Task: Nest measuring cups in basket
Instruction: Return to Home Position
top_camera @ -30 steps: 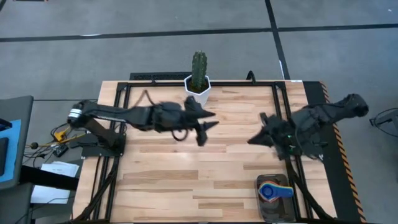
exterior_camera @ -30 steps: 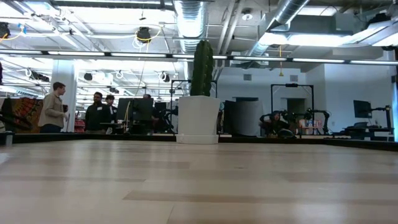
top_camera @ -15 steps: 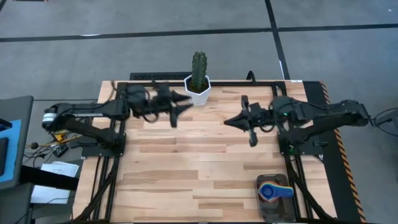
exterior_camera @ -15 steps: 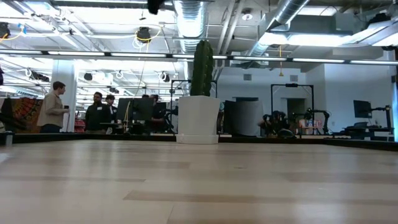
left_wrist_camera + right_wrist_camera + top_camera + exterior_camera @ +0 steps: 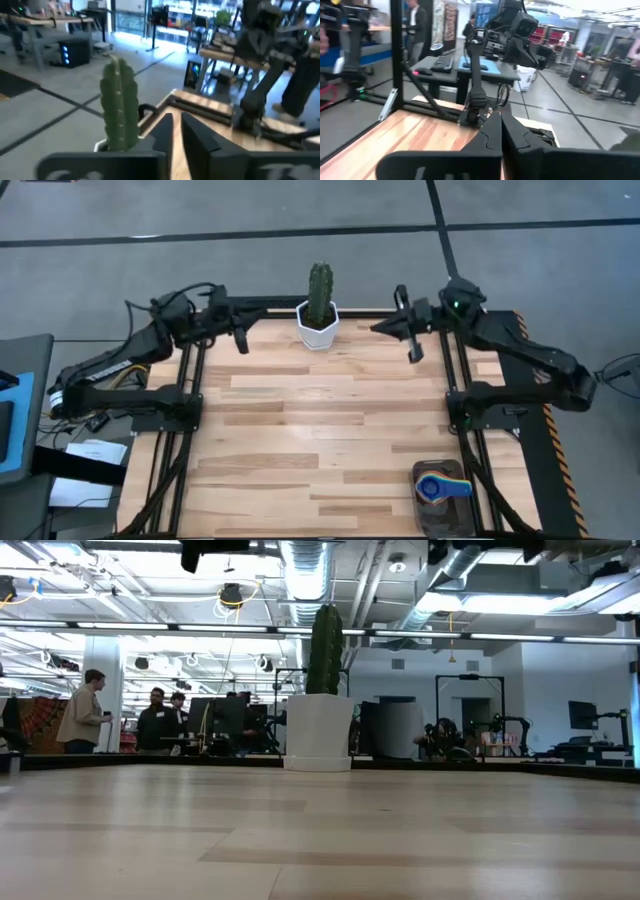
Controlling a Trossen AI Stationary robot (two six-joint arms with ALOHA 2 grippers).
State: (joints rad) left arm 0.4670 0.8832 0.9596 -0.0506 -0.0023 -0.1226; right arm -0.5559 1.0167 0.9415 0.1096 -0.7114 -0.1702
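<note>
High view first: where are the cups [image 5: 437, 487]?
– Nested in the basket [image 5: 438, 522], at the table's [image 5: 300, 440] near edge on my right side. The blue one is on top, its handle pointing sideways.
– And your jaws?
– Both grippers are up at the far edge, either side of the cactus [image 5: 319, 284], well apart from the basket. Left gripper [image 5: 177, 120]: fingers a slit apart, nothing between. Right gripper [image 5: 500, 117]: fingers pressed together, empty too.
– How would that stack handle?
– Light, stiff plastic, I'd guess, and smooth enough to slip. Lifted by the top cup alone it may come apart. I'd pinch the handles together, or the outermost rim.
</note>
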